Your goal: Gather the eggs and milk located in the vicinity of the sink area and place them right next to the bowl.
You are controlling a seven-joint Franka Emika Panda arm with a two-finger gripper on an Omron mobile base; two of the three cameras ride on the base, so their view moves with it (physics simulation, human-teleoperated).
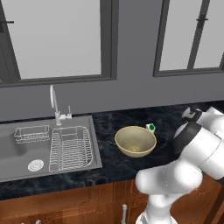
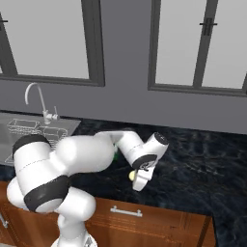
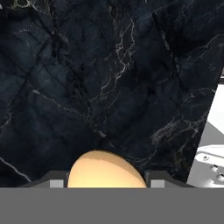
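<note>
Pincer [image 2: 135,179] is clamped on 1 egg [image 3: 107,169], tips on either side of it in the hand view; in the right base view the egg is a yellowish spot at the fingers, low over the dark marble bench [image 3: 109,65]. Bare bench lies directly below and ahead of the pincer. Bowl [image 1: 135,141] sits on the bench off to the pincer's sink side, not far; milk [image 1: 151,127] with its green cap is just behind the bowl, touching or nearly touching its rim, so I'd count that part as done. Sink [image 1: 26,151] is well apart, beyond the bowl. I can't spot any other egg by the bowl or in the sink, so the count of eggs left is unclear. Judgement: roughly mid-task, with this egg in transit; it needs setting down just beside the bowl, then a check around the sink for more.
</note>
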